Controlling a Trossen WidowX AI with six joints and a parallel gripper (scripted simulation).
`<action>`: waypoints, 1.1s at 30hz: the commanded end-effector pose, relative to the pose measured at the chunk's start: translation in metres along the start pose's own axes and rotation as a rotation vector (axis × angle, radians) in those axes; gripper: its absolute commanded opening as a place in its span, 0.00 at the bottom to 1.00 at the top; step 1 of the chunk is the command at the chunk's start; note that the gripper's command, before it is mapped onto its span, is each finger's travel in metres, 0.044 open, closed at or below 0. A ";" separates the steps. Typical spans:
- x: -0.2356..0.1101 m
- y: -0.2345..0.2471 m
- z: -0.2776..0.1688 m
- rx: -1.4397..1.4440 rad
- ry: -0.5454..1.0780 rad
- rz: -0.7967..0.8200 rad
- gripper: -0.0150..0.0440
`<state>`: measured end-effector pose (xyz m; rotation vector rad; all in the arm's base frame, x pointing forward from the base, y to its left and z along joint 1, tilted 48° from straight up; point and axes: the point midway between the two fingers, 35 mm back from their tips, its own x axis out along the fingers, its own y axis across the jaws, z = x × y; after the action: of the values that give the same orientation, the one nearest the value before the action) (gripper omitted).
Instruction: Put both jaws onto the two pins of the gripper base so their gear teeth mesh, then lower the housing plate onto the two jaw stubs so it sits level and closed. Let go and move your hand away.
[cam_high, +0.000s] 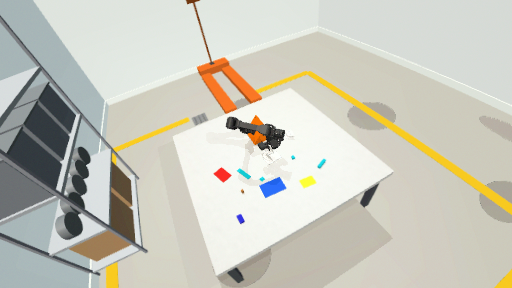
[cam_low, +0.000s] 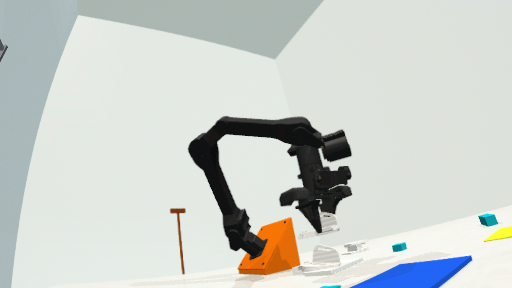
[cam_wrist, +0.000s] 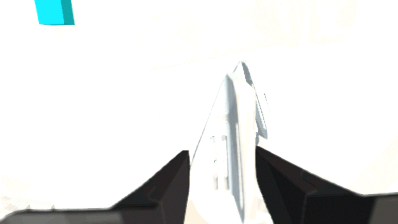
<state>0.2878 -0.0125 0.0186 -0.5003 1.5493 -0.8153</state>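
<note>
My gripper (cam_low: 324, 222) (cam_wrist: 222, 153) is shut on a white jaw (cam_low: 330, 220) (cam_wrist: 245, 150). The jaw's upright fin is between the fingers, and its flat toothed part sticks out toward the orange block in the exterior view. It hangs above the white gripper base (cam_low: 346, 266), apart from it. Another white jaw (cam_low: 325, 256) with an upright fin is at the base; its fin shows partly behind the held one in the wrist view. A small white part (cam_low: 355, 246), perhaps the housing plate, lies beyond the base. Pins and tooth mesh cannot be made out.
An orange wedge block (cam_low: 289, 252) stands by the arm's foot. A blue plate (cam_high: 272, 187) (cam_low: 425, 272), a yellow plate (cam_high: 307, 182) and a red plate (cam_high: 222, 174) lie on the white table (cam_high: 330, 130). Several small cyan blocks lie around, one (cam_wrist: 54, 11) in the wrist view.
</note>
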 end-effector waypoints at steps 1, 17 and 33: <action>-0.001 0.010 -0.002 0.003 0.000 0.005 0.48; -0.001 0.020 -0.004 0.003 0.000 0.005 0.48; -0.001 0.020 -0.004 0.005 0.000 0.005 0.48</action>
<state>0.2863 0.0013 0.0044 -0.5011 1.5494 -0.8134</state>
